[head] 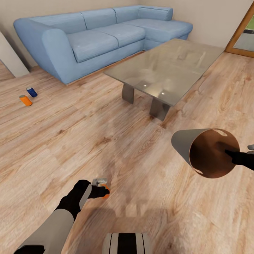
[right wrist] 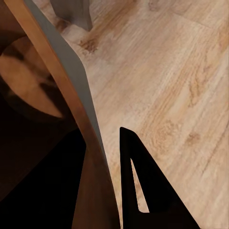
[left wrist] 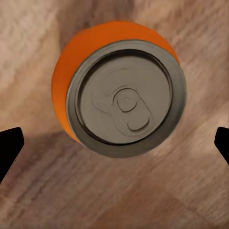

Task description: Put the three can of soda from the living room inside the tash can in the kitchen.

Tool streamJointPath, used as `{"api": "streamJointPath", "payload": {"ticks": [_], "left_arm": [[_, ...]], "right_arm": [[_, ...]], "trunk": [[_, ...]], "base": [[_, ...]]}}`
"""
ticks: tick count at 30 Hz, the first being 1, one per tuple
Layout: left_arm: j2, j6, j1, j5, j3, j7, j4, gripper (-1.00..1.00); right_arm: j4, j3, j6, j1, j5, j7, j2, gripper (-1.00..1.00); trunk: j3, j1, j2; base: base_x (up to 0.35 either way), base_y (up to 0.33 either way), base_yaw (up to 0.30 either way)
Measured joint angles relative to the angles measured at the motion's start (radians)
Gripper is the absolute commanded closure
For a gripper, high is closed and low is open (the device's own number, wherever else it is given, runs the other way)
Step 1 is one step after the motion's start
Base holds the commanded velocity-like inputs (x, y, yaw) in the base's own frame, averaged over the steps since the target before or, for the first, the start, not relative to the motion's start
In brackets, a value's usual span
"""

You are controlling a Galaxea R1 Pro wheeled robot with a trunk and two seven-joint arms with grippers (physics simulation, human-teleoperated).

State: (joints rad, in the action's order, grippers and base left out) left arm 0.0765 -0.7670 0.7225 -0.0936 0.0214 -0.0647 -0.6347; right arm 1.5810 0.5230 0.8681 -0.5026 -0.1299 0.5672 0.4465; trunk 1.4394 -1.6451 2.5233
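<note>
- Below, in the head view, the left gripper [head: 102, 191] reaches down over an upright orange can [head: 105, 193] standing on the wooden floor [head: 141, 169].
- Left wrist view: the same orange can [left wrist: 125, 90] appears from above, silver top and pull tab facing the camera; the two dark fingertips [left wrist: 9, 148] stand wide apart on either side of it, touching nothing, so the hand is released.
- Right gripper [head: 235, 157]: pinches the rim of the trash can [head: 208, 150], which is held off the floor, tipped on its side with its brown inside facing the camera.
- Right wrist view: one finger [right wrist: 143, 191] lies outside the bin wall [right wrist: 83, 109], the other inside in shadow, clamped on the wall.
- Far left of the floor: a second orange can [head: 25, 100] and a blue can [head: 31, 92] lie just beside each other, well apart from the robot.
- Background: light-blue corner sofa [head: 95, 35] and glass-topped low table [head: 165, 70] mark the living room.
</note>
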Motion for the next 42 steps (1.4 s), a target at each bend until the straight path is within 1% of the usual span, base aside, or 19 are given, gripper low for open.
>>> {"api": "streamJointPath", "payload": {"ticks": [3,6,11,16,18,21,24,32,42], "left_arm": [[0.0,0.0,0.0,0.0,0.0,0.0,0.0,-1.0],[0.0,0.0,0.0,0.0,0.0,0.0,0.0,-1.0],[0.0,0.0,0.0,0.0,0.0,0.001,0.001,-1.0],[0.0,0.0,0.0,0.0,0.0,0.001,0.001,-1.0],[0.001,0.0,0.0,0.0,0.0,0.002,0.001,-1.0],[0.0,0.0,0.0,0.0,0.0,0.002,0.001,-1.0],[0.0,0.0,0.0,0.0,0.0,0.001,0.0,-1.0],[0.0,0.0,0.0,0.0,0.0,0.0,0.0,-1.0],[0.0,0.0,0.0,0.0,0.0,0.001,-0.003,-1.0]], "right_arm": [[0.0,0.0,-0.001,0.0,0.005,-0.001,-0.001,1.0],[0.0,0.0,0.0,0.0,0.001,0.0,-0.003,1.0],[0.0,0.0,-0.004,0.001,0.007,0.0,-0.005,1.0],[0.0,-0.001,-0.007,0.001,0.003,0.0,-0.007,1.0],[0.0,-0.001,-0.011,0.001,0.007,0.0,-0.008,1.0],[0.0,-0.002,-0.009,0.001,-0.001,0.001,-0.009,1.0],[0.0,-0.003,-0.013,0.002,0.005,0.001,-0.009,1.0],[0.0,-0.003,-0.015,0.003,0.003,0.002,-0.01,1.0],[0.0,-0.003,-0.015,0.007,0.003,0.003,-0.011,1.0]], "trunk": [[0.0,0.0,0.0],[0.0,0.0,0.0],[0.019,-0.002,0.001],[0.039,-0.005,0.002],[0.039,-0.005,0.002],[0.039,-0.005,0.002],[0.039,-0.005,0.002],[0.039,-0.004,0.002],[0.039,-0.005,0.002]], "base": [[0.011,0.006,0.0],[0.003,0.002,0.0],[0.001,0.0,0.0],[0.0,0.0,0.0],[0.0,0.0,0.0],[0.0,0.0,0.0],[0.034,0.0,0.0],[0.153,0.0,0.0],[0.014,0.0,0.0]]}}
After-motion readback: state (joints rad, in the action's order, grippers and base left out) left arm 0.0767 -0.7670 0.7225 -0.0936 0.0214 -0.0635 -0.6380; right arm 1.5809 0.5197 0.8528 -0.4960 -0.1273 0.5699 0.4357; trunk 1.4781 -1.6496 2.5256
